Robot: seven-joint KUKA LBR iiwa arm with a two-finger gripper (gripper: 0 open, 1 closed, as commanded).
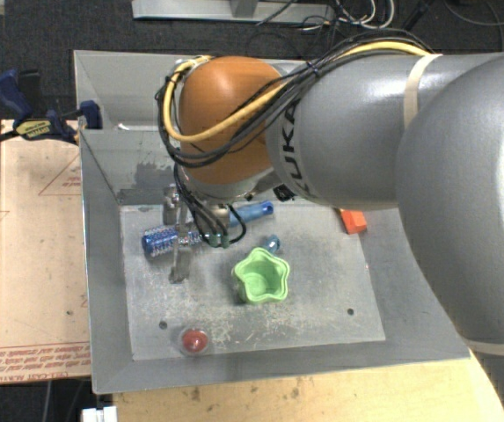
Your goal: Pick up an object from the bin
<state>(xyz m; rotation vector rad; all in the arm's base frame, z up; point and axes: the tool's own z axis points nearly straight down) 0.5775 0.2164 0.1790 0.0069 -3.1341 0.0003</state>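
My gripper (181,246) reaches down below the arm's orange cover into the left half of the bin. A small blue ribbed thing (157,241) lies right against its left side, touching or nearly touching it. A blue pen-like stick (253,210) pokes out to the right from under the wrist. A little blue bead (272,243) rests just right of the gripper, above a green flower-shaped cup (262,276).
A red ball (194,340) sits near the bin's front edge at the left. An orange block (353,222) lies at the right, partly under the arm. The arm and its cover hide the back middle of the bin.
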